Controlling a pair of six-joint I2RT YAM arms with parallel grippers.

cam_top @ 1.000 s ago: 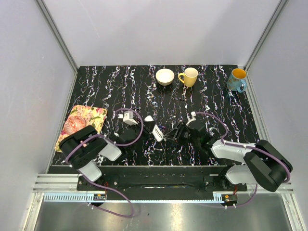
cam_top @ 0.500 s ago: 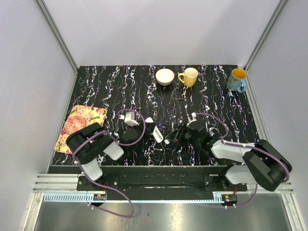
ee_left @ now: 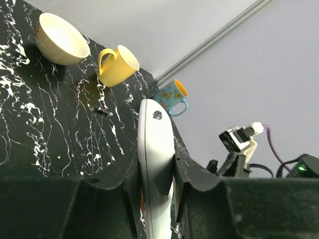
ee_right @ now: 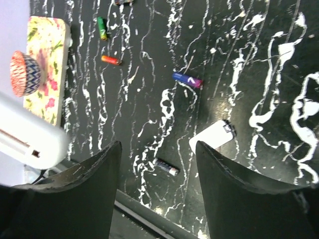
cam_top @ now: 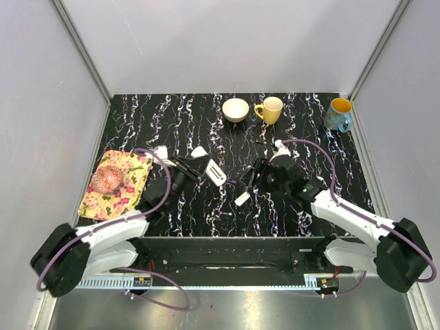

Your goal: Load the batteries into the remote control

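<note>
Left gripper (ee_left: 155,175) clenched on the remote control (ee_left: 153,144), raised; right gripper (ee_right: 158,147) spread empty over batteries (ee_right: 187,79) loose on the table (ee_right: 269,59); risk: slim round cell rolls off or slips sideways during pinch.

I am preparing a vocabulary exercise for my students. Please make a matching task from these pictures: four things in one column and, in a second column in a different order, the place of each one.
Things
1. remote control
2. white cover piece
3. blue mug
4. bowl

Places
A. far right corner of the table
B. clamped in the left hand
C. far edge, just left of the yellow mug
D. lying flat on the table, between the two arms

Pairs: 1-B, 2-D, 3-A, 4-C
</note>
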